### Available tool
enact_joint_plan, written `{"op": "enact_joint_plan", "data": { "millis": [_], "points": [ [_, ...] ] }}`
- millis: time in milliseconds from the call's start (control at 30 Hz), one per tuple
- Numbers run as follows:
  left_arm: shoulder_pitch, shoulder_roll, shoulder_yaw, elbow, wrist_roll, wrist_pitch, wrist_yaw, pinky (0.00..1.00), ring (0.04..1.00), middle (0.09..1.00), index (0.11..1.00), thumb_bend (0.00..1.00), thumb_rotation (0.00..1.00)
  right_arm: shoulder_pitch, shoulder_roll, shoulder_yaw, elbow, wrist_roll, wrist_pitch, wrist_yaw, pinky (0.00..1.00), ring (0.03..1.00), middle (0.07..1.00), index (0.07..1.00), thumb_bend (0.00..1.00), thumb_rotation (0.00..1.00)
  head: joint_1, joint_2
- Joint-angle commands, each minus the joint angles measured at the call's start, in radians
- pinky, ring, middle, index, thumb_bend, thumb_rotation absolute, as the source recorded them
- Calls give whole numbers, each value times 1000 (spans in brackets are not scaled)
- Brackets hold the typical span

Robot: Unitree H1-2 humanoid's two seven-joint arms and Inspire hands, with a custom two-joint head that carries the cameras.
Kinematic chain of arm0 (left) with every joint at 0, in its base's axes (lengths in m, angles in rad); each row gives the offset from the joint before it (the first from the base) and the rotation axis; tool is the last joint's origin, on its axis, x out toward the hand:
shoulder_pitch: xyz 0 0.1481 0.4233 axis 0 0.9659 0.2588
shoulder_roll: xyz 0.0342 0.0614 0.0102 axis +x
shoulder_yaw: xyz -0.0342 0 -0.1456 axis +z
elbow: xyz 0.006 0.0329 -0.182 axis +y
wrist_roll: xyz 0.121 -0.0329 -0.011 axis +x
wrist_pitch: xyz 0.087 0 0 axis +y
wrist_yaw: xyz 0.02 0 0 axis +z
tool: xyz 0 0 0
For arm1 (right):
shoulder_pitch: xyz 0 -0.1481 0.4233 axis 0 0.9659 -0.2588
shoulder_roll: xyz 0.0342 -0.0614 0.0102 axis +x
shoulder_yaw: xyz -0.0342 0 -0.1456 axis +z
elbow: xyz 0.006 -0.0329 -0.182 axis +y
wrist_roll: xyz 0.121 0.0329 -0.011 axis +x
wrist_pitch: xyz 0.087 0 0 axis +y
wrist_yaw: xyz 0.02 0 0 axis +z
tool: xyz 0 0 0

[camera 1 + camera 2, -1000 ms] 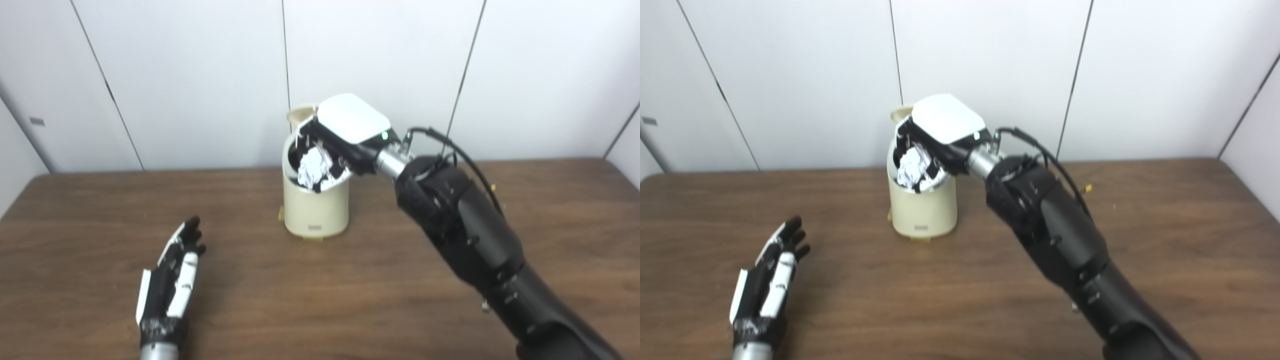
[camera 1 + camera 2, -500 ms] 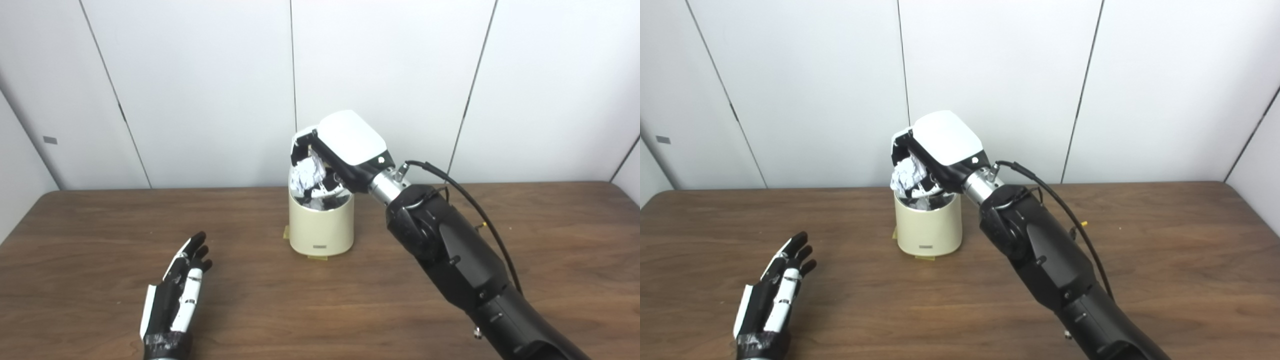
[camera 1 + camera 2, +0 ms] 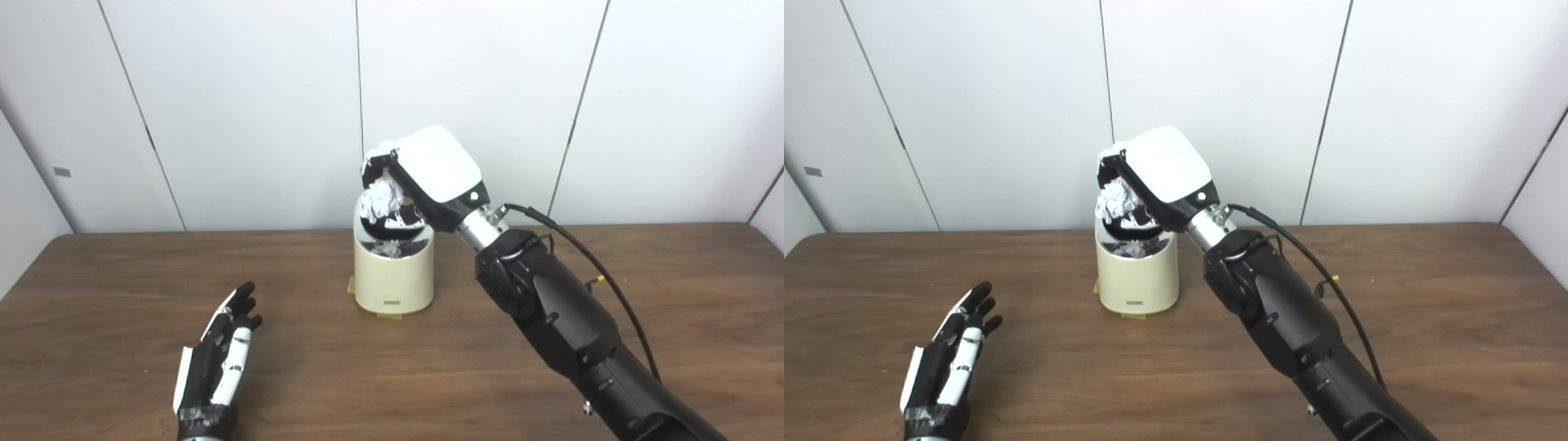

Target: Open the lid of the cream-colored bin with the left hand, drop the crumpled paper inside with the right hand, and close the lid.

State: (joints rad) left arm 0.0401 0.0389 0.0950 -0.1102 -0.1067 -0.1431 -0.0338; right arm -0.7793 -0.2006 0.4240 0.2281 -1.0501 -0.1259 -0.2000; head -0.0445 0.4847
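Left eye view: one cream-colored bin stands on the table, its top uncovered, paper visible inside. One right hand hangs above it, fingers curled around one crumpled paper.

Right eye view: one left hand hovers above the table, well apart from the bin, fingers spread and holding nothing.

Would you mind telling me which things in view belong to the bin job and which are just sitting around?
Part of the job:
cream-colored bin, lid not visible
crumpled paper, held above the bin's mouth
right hand, shut on the paper
left hand, open, raised above the table

Just there:
wooden table
white wall panels
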Motion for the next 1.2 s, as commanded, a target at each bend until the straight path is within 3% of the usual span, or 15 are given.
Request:
{"op": "enact_joint_plan", "data": {
  "millis": [0,400,933,1167],
  "points": [
    [3,-11,-8,28,-2,-24,1,866,928,939,897,197,584,-56,-21,0,-8,-20,-22,-52,347,457,548,446,512,0,-1,1],
    [4,-4,-7,24,-13,-20,-10,875,938,946,905,184,596,-50,-47,35,5,-110,-37,-123,348,471,552,443,495,0,-8,5],
    [5,1,0,25,-32,-21,-16,861,939,948,906,176,619,-44,-57,56,0,-168,-19,-106,343,490,585,456,490,0,-22,3],
    [12,6,0,16,-31,-17,-19,844,928,942,906,172,622,-29,-47,44,-8,-185,27,-84,348,495,586,451,489,0,-26,7]
  ]
}}
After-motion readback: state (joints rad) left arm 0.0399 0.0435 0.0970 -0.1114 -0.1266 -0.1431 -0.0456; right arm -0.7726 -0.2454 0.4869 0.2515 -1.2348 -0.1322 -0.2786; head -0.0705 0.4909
